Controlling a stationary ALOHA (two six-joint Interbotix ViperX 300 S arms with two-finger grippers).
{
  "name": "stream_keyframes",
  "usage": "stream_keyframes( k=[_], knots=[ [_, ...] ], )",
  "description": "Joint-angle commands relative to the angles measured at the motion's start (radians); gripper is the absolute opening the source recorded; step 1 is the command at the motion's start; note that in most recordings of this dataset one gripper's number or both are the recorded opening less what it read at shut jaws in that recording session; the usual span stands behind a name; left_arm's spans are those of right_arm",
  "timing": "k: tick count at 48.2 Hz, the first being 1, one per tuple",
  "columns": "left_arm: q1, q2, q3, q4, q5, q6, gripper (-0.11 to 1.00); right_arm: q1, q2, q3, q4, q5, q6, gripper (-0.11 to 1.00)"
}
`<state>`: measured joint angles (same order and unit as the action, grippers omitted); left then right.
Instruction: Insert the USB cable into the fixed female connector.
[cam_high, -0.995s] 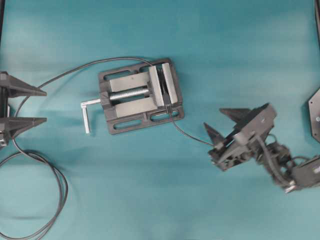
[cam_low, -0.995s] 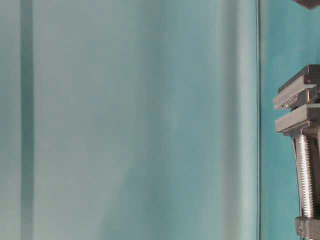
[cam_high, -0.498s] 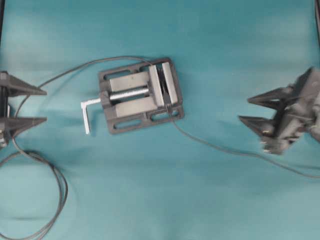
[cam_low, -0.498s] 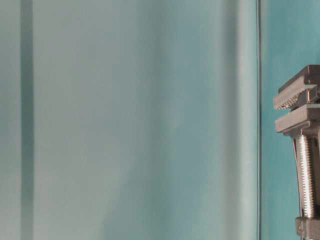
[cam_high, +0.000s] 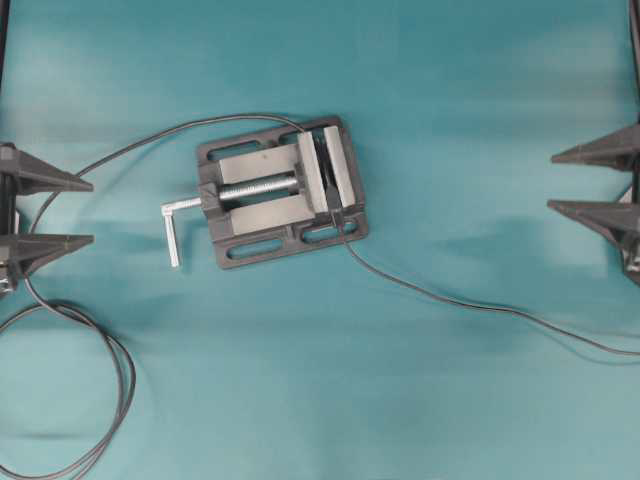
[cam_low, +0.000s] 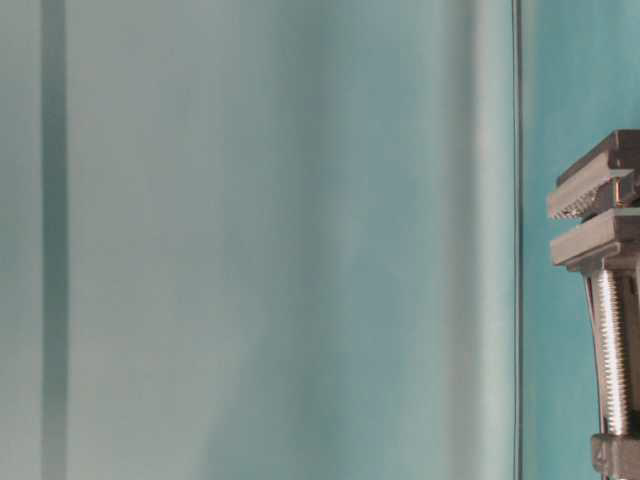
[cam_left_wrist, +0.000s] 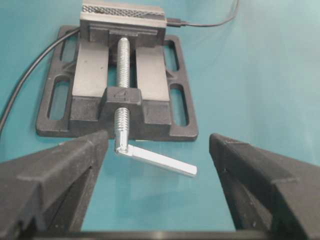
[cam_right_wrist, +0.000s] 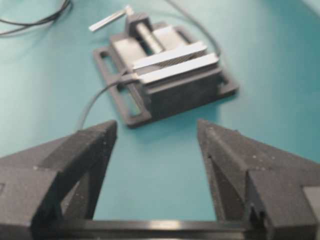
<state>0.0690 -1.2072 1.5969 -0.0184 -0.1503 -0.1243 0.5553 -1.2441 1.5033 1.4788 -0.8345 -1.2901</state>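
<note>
The thin USB cable (cam_high: 450, 297) lies on the teal table and runs from the right edge to the vise (cam_high: 262, 212). Its small dark plug (cam_left_wrist: 175, 21) rests at the end of the gap between the vise jaws, also seen as the plug (cam_right_wrist: 127, 77) in the right wrist view. The fixed female connector sits in that gap and is too small to make out. My left gripper (cam_high: 92, 212) stands open at the left edge, facing the vise handle (cam_left_wrist: 160, 160). My right gripper (cam_high: 552, 182) is open at the right edge, holding nothing.
The thicker black cable (cam_high: 120, 370) leaves the vise's far side, sweeps left past my left gripper and coils in big loops at the front left. The table-level view catches only the vise's jaws and screw (cam_low: 610, 340) at its right edge.
My right gripper has drawn back from beside the USB cable near the vise to the right edge. The cable now lies stretched out on the table. The left gripper has stayed still.
</note>
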Motion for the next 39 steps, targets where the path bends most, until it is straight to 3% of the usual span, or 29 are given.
stream_keyframes(
  k=[1, 8, 20, 29, 39],
  knots=[
    [0.003, 0.015, -0.012, 0.003, -0.006, -0.002, 0.99, -0.034, 0.008, -0.021, 0.003, -0.055, -0.018, 0.68],
    [0.003, 0.015, -0.012, 0.003, -0.005, -0.002, 0.99, -0.115, 0.008, -0.025, 0.003, -0.086, -0.017, 0.63],
    [0.003, 0.015, -0.012, 0.003, -0.005, -0.002, 0.99, -0.229, 0.008, -0.034, -0.021, 0.135, -0.015, 0.56],
    [0.003, 0.015, -0.012, 0.003, -0.006, -0.002, 0.99, -0.413, 0.009, -0.046, -0.103, 0.219, 0.003, 0.55],
    [0.003, 0.015, -0.012, 0.003, -0.005, -0.002, 0.99, -0.657, 0.106, -0.074, -0.161, 0.489, 0.034, 0.55]
  ],
)
